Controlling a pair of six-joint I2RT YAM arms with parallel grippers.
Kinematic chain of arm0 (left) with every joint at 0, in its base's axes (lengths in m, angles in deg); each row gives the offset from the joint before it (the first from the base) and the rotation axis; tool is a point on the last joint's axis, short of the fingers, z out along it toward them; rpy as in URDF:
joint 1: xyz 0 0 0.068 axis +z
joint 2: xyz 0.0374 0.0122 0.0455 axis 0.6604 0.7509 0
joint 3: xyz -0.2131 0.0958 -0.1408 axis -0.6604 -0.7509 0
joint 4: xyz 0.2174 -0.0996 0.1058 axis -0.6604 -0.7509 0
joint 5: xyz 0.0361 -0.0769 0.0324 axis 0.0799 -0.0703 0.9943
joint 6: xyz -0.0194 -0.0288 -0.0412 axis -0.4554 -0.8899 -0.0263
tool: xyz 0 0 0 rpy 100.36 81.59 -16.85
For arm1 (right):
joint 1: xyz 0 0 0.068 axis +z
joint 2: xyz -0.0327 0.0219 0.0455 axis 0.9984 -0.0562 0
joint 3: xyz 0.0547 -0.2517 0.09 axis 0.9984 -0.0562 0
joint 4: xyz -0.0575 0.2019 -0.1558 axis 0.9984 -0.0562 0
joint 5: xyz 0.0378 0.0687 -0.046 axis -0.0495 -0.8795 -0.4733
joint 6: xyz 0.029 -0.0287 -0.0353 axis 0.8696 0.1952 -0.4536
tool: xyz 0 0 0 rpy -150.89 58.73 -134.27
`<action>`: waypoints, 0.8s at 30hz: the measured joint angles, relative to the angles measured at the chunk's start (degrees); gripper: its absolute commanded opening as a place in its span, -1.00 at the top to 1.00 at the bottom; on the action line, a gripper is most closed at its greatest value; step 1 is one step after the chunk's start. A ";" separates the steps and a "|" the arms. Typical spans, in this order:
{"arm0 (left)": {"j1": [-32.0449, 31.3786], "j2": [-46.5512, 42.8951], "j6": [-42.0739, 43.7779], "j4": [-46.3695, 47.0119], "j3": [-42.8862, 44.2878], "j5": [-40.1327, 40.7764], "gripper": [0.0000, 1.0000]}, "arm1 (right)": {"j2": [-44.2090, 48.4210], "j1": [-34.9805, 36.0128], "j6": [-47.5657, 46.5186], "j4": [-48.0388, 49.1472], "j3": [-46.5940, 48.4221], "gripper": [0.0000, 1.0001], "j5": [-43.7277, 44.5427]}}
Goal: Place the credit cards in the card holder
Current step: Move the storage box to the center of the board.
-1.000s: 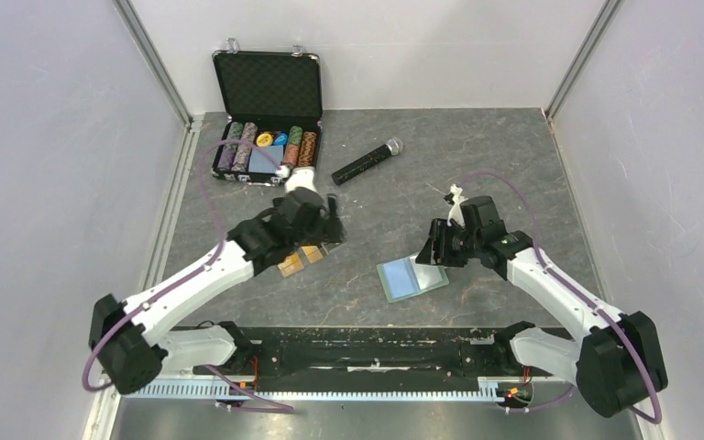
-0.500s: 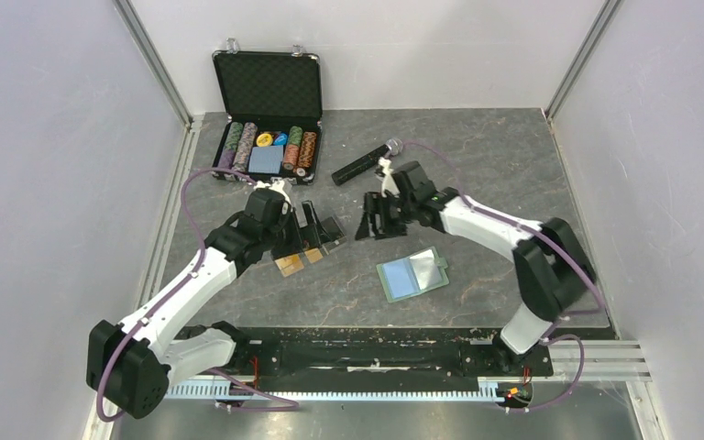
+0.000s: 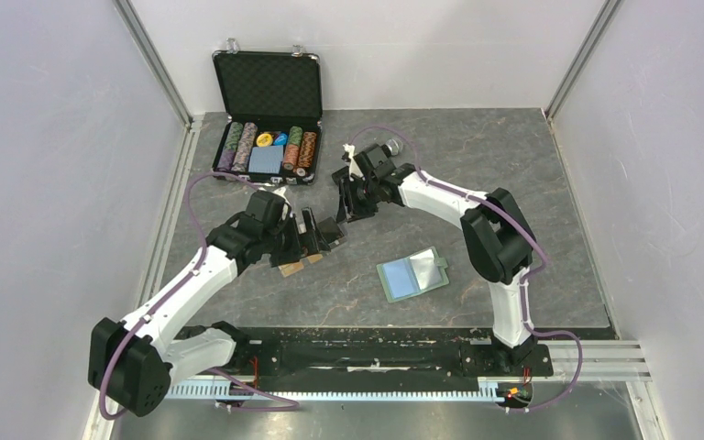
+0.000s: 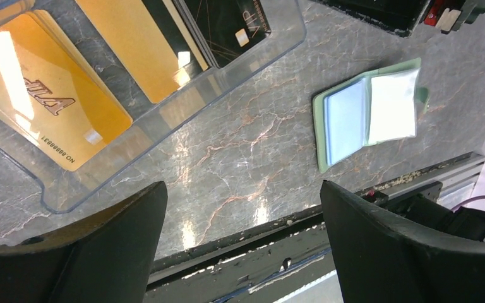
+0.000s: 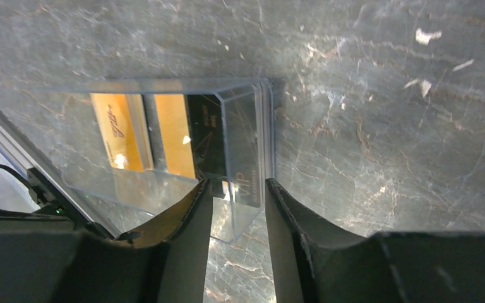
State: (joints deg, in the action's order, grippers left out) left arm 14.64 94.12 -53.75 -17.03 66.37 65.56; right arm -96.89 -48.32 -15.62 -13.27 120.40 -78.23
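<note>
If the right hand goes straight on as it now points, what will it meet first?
Probably the end wall of the clear tray, lined up with the right hand; the black card lies just inside. Depth is unclear.

tray [image 4: 183, 107]: clear glossy plastic
credit cards [image 4: 44, 107]: smooth, shiny plastic
table [image 4: 246, 145]: grey marbled, slight sheen
card holder [image 4: 353, 120]: matt green, clear sleeves

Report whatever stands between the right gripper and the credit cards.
The clear tray: the credit cards lie inside it, and its end wall, beside the black card, separates the right gripper from them.
</note>
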 measured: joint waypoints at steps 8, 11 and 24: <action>0.13 1.49 1.60 -2.08 1.09 0.72 -0.90 | -0.50 1.97 -1.77 -2.80 -0.37 0.75 0.22; 0.28 1.60 1.64 -2.95 1.16 1.18 -0.88 | -0.22 3.13 -1.75 -2.97 -1.33 0.89 0.76; 0.33 4.63 1.68 -4.55 1.18 3.10 -0.71 | 9.18 7.58 0.70 -4.52 -12.74 0.84 3.69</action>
State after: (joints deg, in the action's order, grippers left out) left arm 14.96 98.76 -52.07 -21.58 67.55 68.66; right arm -87.71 -40.74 -14.92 -17.79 107.66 -74.54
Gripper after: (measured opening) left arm 0.899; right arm 0.097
